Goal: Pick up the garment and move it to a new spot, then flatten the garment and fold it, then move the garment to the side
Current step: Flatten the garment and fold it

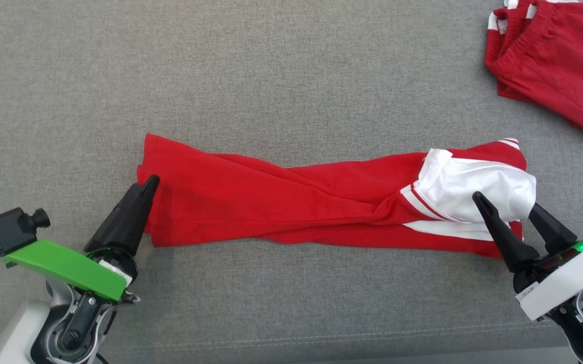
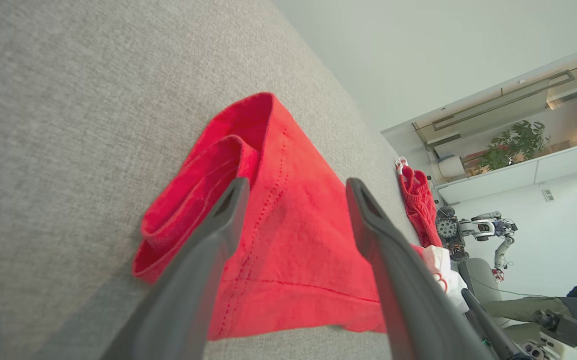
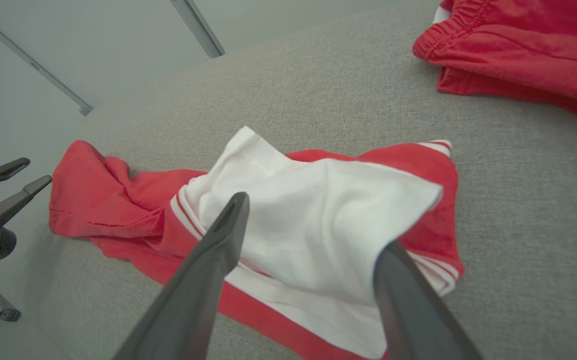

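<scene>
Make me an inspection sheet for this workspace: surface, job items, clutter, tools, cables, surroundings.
Surface: grey cloth, smooth.
Job's things: red garment with a white sleeve, lying in a long twisted band, not flat.
Clutter: red shorts at the far right corner.
Tools: left tool open at the garment's left hem; right tool open at the sleeve.
Cables: nothing seen on the surface.
Surroundings: pale wall, plant and another robot beyond.
</scene>
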You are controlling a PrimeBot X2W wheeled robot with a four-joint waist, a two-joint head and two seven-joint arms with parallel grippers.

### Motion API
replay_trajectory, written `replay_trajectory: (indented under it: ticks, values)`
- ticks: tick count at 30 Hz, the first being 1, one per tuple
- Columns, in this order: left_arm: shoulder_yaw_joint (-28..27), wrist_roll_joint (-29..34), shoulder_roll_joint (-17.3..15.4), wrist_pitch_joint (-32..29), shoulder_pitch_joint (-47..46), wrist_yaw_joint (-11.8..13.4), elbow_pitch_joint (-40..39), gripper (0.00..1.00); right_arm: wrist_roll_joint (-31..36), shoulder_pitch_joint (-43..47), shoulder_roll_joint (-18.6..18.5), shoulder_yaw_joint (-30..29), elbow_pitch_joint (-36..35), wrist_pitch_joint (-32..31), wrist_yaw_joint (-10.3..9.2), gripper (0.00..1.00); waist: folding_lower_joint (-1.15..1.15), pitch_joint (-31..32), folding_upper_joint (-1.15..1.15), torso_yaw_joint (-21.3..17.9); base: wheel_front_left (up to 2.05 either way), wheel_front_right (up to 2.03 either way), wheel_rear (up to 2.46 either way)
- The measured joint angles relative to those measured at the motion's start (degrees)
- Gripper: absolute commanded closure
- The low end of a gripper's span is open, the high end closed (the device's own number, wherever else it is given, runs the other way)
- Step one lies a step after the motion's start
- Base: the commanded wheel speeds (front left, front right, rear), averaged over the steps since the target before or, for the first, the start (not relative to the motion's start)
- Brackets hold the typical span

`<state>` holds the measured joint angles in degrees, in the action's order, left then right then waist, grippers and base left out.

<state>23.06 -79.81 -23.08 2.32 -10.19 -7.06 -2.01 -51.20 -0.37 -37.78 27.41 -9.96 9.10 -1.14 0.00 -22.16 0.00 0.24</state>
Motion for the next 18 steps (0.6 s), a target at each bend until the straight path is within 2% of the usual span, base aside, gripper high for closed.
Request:
replay_trajectory:
  ticks: [18]
  values:
    - [0.7, 1.0, -1.1, -5.4, -10.1, 2.6, 5.0, 0.0, 0.9, -0.1, 0.0, 0.7, -1.6, -0.2, -0.02, 0.0, 0.0, -3.2, 0.0, -1.9, 0.0, 0.0, 0.0]
